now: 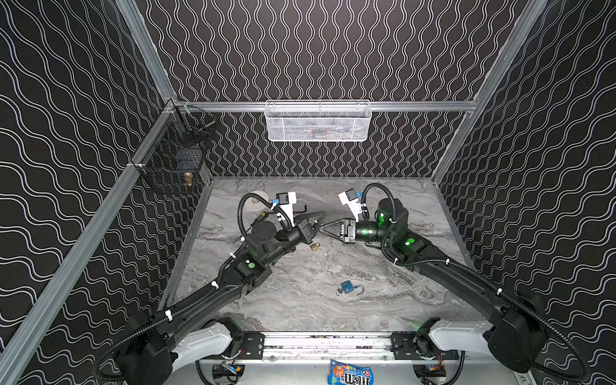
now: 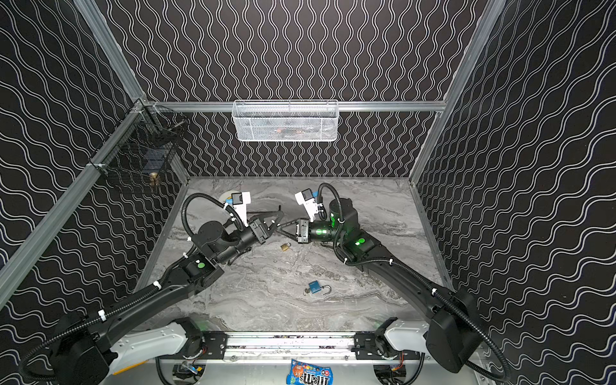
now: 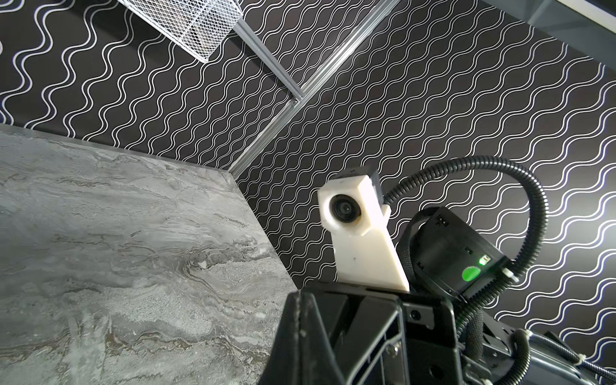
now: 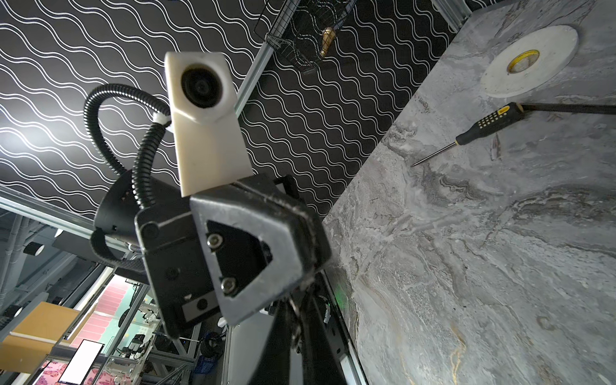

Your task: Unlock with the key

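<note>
Counter [image 1: 383, 300] was grey marble. Left claw [image 1: 319, 218] was shut, raised over the middle and meeting the right claw [image 1: 325, 227] tip to tip. Brass padlock [image 1: 314, 246] lay on the counter just below, untouched. Right claw was closed too. Could not tell whether either pinched a key. Blue padlock [image 1: 347, 287], shackle open, lay nearer the front.

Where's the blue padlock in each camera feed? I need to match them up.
In a top view: blue padlock lies right of middle, low on the table, shackle open.
In a top view: near the middle, low on the table, shackle open.
Left wrist: not in it.
Right wrist: not in it.
Shared landmark: the marble table, which shows in all four views.
</note>
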